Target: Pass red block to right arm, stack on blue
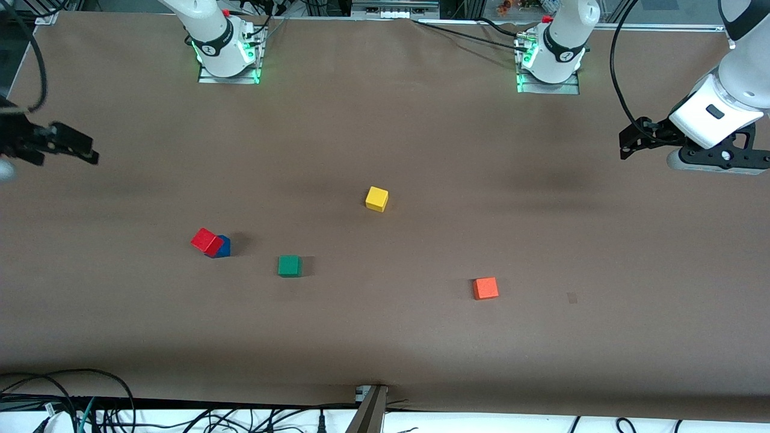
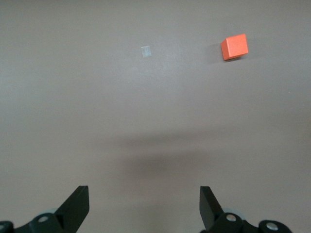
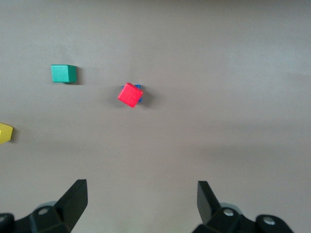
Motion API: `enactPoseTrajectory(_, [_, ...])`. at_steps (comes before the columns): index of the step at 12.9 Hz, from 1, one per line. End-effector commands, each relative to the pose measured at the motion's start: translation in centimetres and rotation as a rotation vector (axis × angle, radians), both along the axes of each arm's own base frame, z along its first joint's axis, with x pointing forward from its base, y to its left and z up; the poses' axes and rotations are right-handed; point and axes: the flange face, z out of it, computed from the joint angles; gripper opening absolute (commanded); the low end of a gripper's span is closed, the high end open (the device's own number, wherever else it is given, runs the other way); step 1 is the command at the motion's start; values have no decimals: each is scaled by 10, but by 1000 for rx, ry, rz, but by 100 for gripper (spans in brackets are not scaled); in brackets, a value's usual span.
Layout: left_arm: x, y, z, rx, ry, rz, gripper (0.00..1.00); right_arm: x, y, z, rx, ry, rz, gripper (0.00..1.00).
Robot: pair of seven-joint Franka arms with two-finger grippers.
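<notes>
The red block (image 1: 206, 240) rests on top of the blue block (image 1: 224, 248), turned askew and overhanging it, toward the right arm's end of the table. In the right wrist view the red block (image 3: 130, 94) covers most of the blue block (image 3: 139, 88), leaving only a blue corner showing. My right gripper (image 1: 81, 147) is open and empty, raised over the table's edge at the right arm's end, well apart from the stack; it also shows in the right wrist view (image 3: 141, 201). My left gripper (image 1: 631, 139) is open and empty over the left arm's end, seen too in the left wrist view (image 2: 144, 204).
A green cube (image 1: 289, 265) lies beside the stack toward the table's middle. A yellow cube (image 1: 376, 198) sits at mid-table. An orange cube (image 1: 485, 288) lies toward the left arm's end, with a small pale patch (image 1: 572, 297) on the table beside it.
</notes>
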Motion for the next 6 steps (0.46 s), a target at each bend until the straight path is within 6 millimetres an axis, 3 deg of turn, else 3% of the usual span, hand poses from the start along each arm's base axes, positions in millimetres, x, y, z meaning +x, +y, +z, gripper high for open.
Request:
enactPoseTrajectory(1, [3, -2, 5, -5, 1, 5, 100, -24, 1, -1, -42, 28, 16, 100])
enactPoseTrajectory(6, [2, -2, 5, -4, 2, 5, 100, -32, 16, -6, -45, 92, 36, 100])
